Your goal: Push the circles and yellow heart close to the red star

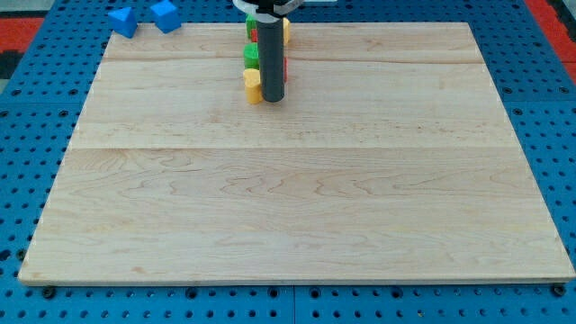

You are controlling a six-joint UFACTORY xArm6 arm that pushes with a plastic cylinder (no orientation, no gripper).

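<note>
My tip (pixel 273 98) rests on the board near the view's top, right of centre-left, inside a tight cluster of blocks. A yellow block (pixel 253 85) touches the rod's left side at the tip. Above it on the left are a green block (pixel 251 56) and a red block (pixel 252 31). On the rod's right, slivers of a red block (pixel 286 67) and another yellow block (pixel 286 31) show. The rod hides much of the cluster, so I cannot make out the shapes.
Two blue blocks (pixel 123 21) (pixel 166 15) lie at the view's top left, at or just beyond the wooden board's (pixel 297 198) top edge. A blue pegboard surface (pixel 27 135) surrounds the board.
</note>
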